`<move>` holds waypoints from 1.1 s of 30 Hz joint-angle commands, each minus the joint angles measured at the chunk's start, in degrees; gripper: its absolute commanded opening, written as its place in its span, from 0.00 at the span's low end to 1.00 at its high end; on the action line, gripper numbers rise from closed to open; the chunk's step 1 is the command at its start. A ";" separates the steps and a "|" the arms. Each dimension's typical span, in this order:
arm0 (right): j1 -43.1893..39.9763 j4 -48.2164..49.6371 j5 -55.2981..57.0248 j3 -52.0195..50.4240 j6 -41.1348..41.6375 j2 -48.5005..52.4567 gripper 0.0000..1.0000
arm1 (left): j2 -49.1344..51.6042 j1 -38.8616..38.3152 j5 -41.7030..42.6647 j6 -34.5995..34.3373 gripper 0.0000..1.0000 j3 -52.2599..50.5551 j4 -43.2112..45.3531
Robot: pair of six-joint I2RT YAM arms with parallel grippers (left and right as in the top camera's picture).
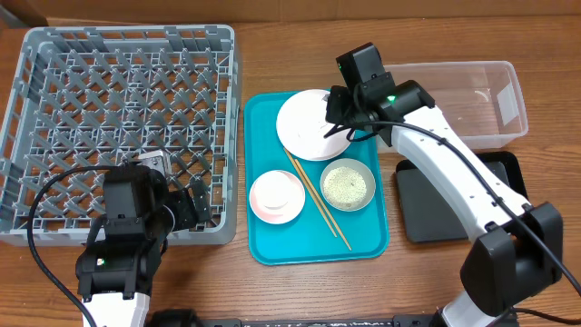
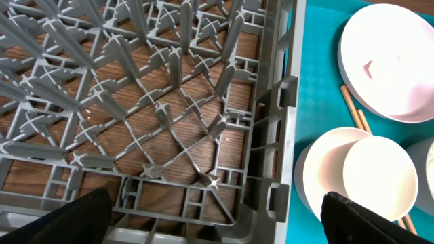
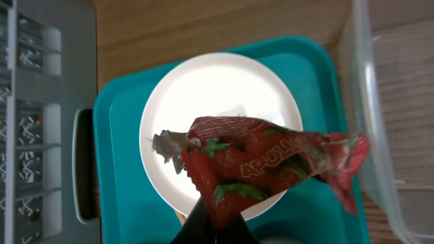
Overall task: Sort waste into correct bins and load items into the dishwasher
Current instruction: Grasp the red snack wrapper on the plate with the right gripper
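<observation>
Though crumpled, glossy wrapper (image 3: pixel 261 163), perhaps foil.

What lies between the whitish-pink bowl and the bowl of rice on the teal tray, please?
The wooden chopsticks lie diagonally between them, as the overhead view shows.

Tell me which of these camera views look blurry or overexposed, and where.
Overhead: evenly lit and sharp, though the plate is nearly featureless white. Left wrist: the dish rack is crisp, but the cup is blown out. Right wrist: the foil wrapper in the right gripper sits close to the lens and looks slightly soft.
</observation>
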 commanded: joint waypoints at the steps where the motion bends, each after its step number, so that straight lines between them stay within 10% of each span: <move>1: -3.56 1.49 -0.15 0.46 -1.90 -7.30 0.04 | 0.02 -0.72 -0.68 -0.24 1.00 1.29 0.26; 15: -17.20 -1.95 -11.56 0.39 -12.28 -10.21 0.05 | 0.04 -0.72 -0.57 -0.26 1.00 1.29 0.33; 18: -15.82 -0.61 -16.81 0.39 -19.85 -10.21 0.40 | 0.17 -0.72 -0.57 -0.24 1.00 1.29 0.59; 21: -14.05 -0.76 -16.70 0.39 -23.67 -10.10 0.50 | 0.17 -0.72 -0.55 -0.28 1.00 1.29 0.59; 33: -3.37 -3.21 -6.69 0.39 -26.45 -1.90 0.62 | 0.17 -0.72 -0.55 -0.44 1.00 1.29 0.57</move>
